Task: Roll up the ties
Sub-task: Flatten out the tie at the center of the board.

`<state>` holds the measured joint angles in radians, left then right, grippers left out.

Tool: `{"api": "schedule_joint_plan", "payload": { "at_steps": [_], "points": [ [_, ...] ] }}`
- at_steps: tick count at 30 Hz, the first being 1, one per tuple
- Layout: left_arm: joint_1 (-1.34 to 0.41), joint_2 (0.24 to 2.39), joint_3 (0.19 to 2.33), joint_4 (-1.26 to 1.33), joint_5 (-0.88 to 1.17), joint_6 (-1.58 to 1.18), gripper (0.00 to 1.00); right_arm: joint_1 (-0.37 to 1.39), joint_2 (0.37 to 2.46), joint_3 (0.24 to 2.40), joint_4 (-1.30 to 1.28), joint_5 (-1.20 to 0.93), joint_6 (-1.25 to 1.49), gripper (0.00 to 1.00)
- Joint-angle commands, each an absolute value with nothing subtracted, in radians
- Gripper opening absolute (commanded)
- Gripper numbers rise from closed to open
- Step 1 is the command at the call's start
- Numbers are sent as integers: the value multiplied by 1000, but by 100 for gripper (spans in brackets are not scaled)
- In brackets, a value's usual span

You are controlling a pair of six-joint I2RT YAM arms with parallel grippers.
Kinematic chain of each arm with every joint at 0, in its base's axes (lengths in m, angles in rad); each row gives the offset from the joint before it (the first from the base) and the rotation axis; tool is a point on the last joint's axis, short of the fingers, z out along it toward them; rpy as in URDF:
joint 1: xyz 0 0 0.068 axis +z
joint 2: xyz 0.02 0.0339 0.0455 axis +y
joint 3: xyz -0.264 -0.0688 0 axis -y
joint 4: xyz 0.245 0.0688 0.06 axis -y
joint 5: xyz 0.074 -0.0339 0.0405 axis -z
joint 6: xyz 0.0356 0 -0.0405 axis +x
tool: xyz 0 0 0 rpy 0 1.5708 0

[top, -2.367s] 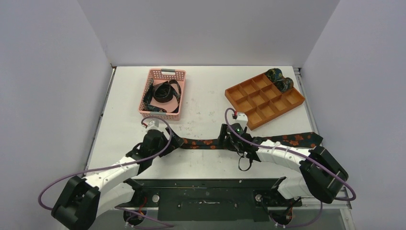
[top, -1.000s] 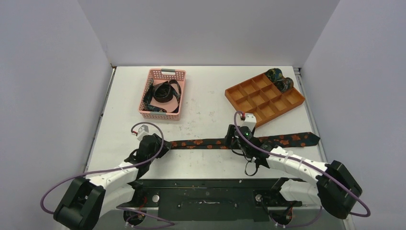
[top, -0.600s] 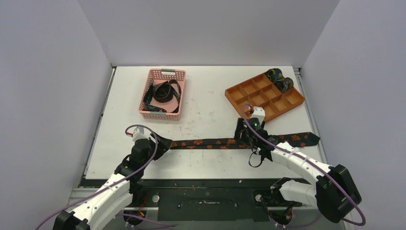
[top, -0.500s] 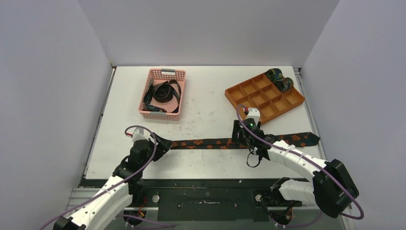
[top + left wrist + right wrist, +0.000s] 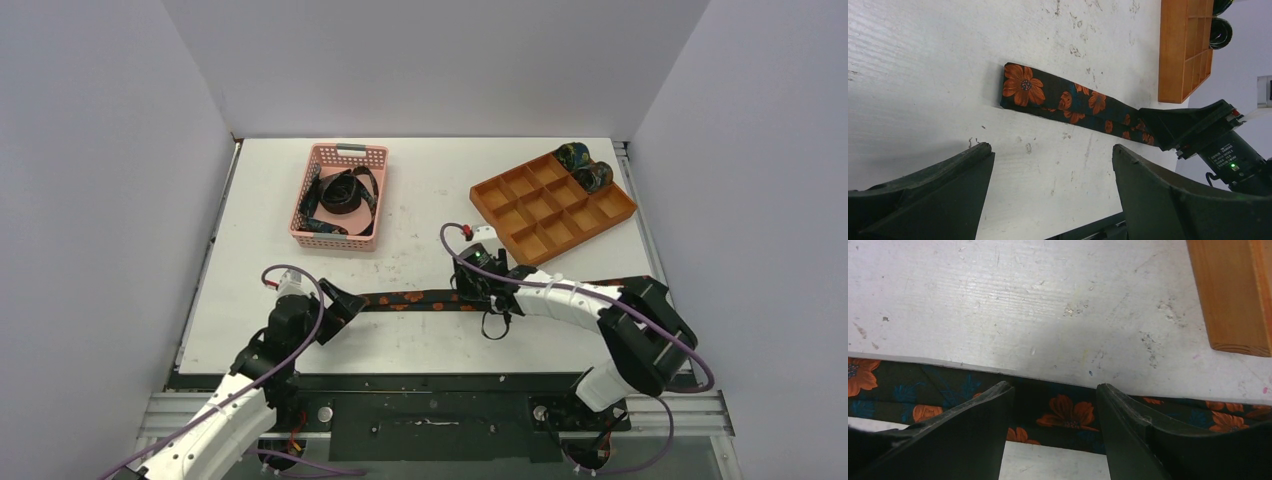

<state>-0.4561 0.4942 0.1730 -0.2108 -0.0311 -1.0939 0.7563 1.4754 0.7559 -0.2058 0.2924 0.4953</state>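
left tool (image 5: pixel 1052 150): jaws were found wide and empty, well left of the orange tray (image 5: pixel 1230 290) | tie (image 5: pixel 1068 102): was laid flat on the table (image 5: pixel 923 75), narrow end farthest left of the tray | right tool (image 5: pixel 1054 386): was spread astride the strip, nothing gripped, just before the tray | step: narrow end judged best pinched squarely, turns kept tight, edges aligned

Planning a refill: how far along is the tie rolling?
Done: two rolled ties in the orange tray. In hand: a flowered tie lying flat, right gripper open over its middle, left gripper open near its end. Left: rolling it, plus the loose ties in the pink basket.
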Motion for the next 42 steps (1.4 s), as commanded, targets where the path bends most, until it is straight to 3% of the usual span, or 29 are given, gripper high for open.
{"api": "schedule_joint_plan", "payload": {
  "at_steps": [1, 6, 15, 25, 30, 36, 42],
  "points": [
    [-451, 517, 179, -164, 0, -1098, 87, 790, 1554, 832, -192, 340, 486, 61],
    [-451, 553, 177, -129, 37, -1094, 87, 831, 1575, 846, -216, 396, 531, 58],
    [-451, 584, 172, -88, 49, -1090, 87, 894, 1463, 795, -277, 506, 656, 65],
    [-451, 584, 157, -74, 59, -1095, 87, 856, 1536, 766, -250, 463, 682, 56],
    [-451, 586, 159, -77, 61, -1094, 87, 848, 1556, 758, -239, 439, 689, 45],
    [-451, 591, 154, -69, 60, -1094, 87, 850, 1546, 736, -247, 427, 706, 18],
    [-451, 595, 153, -68, 59, -1094, 87, 857, 1479, 726, -275, 432, 724, 8]
  ]
}}
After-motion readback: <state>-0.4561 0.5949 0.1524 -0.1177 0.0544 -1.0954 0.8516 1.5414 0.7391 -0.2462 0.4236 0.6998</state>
